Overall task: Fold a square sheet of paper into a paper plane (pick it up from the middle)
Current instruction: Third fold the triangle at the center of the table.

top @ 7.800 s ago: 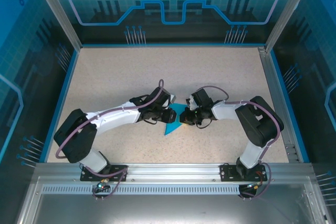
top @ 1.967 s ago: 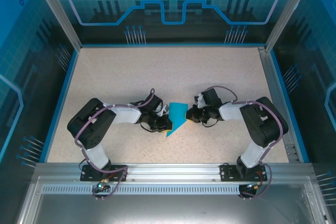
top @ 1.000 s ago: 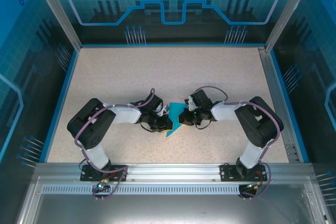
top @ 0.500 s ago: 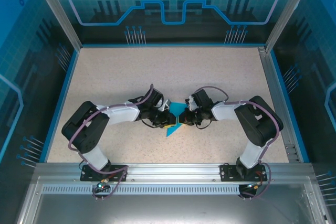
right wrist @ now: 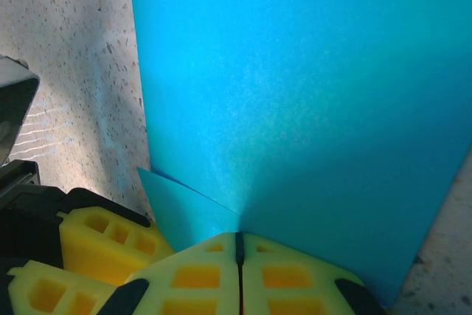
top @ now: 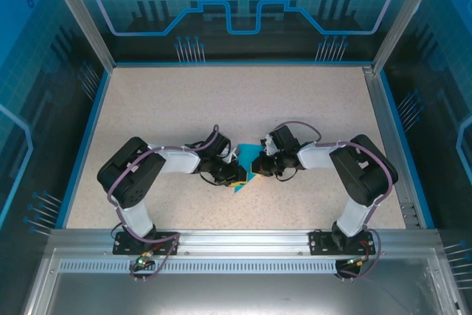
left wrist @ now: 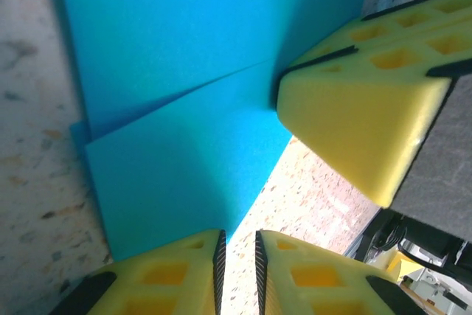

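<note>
Top external: paper plane [top: 241, 182] largely obscured

From above, the speckled beige table [top: 295, 108] looks bright and even, as if lamps shine straight down. Small soft shadows lie just under the white and black robot arms [top: 177, 161]. The see-through blue walls [top: 243, 5] glow, and the corners past them are dark. This view is sharp. In the left wrist view the thin cyan-blue folded paper [left wrist: 184, 57] is very bright, with a dark shade beside the right gripper's yellow foam finger [left wrist: 354, 123], and close things look a bit soft. In the right wrist view the paper is lightest in the middle and darker low on the right. White streaks of glare shine on the table at the left.
</note>
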Robot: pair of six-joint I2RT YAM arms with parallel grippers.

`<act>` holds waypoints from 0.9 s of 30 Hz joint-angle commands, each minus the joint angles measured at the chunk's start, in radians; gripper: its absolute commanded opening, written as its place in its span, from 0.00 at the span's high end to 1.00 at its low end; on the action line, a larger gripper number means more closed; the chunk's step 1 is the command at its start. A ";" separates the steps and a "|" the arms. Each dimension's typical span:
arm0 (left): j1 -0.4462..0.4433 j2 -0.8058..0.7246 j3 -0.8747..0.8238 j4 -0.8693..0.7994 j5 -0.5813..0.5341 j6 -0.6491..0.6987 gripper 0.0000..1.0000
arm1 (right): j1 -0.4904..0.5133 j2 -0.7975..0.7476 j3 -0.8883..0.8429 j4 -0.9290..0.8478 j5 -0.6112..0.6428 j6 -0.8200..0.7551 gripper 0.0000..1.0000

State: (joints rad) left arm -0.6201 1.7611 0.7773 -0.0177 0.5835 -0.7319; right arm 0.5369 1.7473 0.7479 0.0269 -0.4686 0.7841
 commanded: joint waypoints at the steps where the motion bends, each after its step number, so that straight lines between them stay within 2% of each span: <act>1: -0.012 -0.031 -0.065 -0.120 -0.018 0.013 0.78 | -0.029 0.034 -0.010 -0.116 0.093 -0.016 0.94; 7: -0.012 -0.117 -0.090 -0.181 -0.001 0.051 0.77 | -0.030 0.049 -0.005 -0.123 0.087 -0.016 0.94; 15: -0.012 -0.204 -0.019 -0.203 0.001 0.048 0.74 | -0.029 0.044 0.004 -0.133 0.084 -0.014 0.94; 22: -0.032 -0.113 0.072 -0.154 0.009 0.036 0.74 | -0.028 0.032 0.001 -0.129 0.080 -0.006 0.94; 27: -0.045 -0.019 0.065 -0.120 -0.034 0.027 0.75 | -0.029 0.032 -0.004 -0.127 0.073 -0.006 0.94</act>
State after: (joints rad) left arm -0.6563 1.6939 0.8455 -0.1402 0.5751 -0.7052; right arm 0.5339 1.7542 0.7631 0.0010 -0.4763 0.7845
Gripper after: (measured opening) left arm 0.250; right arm 0.066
